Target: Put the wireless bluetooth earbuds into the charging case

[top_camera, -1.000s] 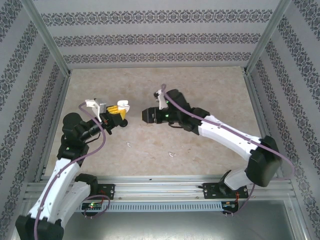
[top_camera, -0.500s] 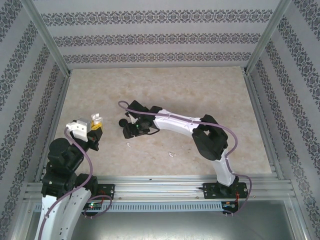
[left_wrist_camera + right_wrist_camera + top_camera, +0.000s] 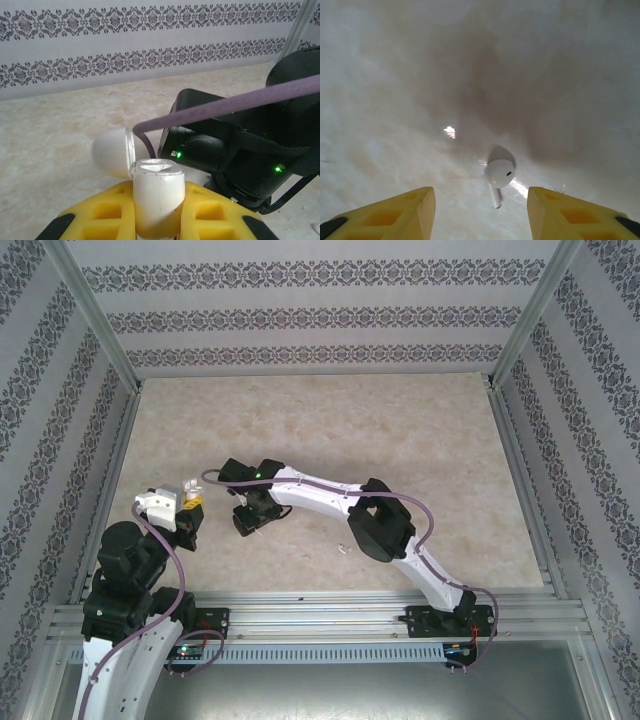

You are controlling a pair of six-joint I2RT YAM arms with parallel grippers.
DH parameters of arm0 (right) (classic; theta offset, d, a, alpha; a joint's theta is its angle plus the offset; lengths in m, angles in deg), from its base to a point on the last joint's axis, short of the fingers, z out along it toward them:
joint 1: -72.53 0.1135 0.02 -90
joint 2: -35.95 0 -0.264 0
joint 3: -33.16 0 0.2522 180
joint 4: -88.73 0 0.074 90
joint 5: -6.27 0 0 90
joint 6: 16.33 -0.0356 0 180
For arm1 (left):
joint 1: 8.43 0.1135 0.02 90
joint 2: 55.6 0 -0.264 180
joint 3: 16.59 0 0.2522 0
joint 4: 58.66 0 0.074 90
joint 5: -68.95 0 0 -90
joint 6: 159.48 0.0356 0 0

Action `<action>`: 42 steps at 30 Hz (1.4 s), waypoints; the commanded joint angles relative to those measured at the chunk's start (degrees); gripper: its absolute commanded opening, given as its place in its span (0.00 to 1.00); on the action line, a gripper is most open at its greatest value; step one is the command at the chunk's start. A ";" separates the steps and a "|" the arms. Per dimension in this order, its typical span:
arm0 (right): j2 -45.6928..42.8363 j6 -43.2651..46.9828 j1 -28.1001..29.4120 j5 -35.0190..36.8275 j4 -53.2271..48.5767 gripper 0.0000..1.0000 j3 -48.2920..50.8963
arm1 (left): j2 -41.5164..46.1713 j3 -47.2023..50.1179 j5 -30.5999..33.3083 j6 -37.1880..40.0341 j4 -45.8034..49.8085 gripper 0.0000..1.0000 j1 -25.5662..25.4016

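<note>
Two arms: white shells, black joints.
Left arm [image 3: 120, 670] and right arm [image 3: 315, 490]: smooth white link covers between bulky black joint housings [image 3: 375, 525]. One purple cable [image 3: 432, 540] runs along each arm. Black base plates [image 3: 440, 620]. White camera mount [image 3: 155, 502] at left wrist. Two green lamps [image 3: 178, 155] lit on right wrist's black casing. Fingers [image 3: 395, 212] yellow with moulded recesses, black at outer corners.
</note>
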 commanded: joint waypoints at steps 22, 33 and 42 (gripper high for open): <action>7.45 2.97 0.59 2.74 -6.86 0.35 -7.80 | -0.55 1.10 -3.55 2.39 -0.50 0.00 -0.13; 4.62 4.94 -1.08 4.12 -9.57 0.25 -6.80 | -2.19 1.54 -5.70 1.71 -3.12 0.00 -0.18; -5.80 4.94 -7.42 5.20 -5.19 0.23 6.60 | -5.95 2.30 -10.00 -0.61 -7.93 0.00 -0.15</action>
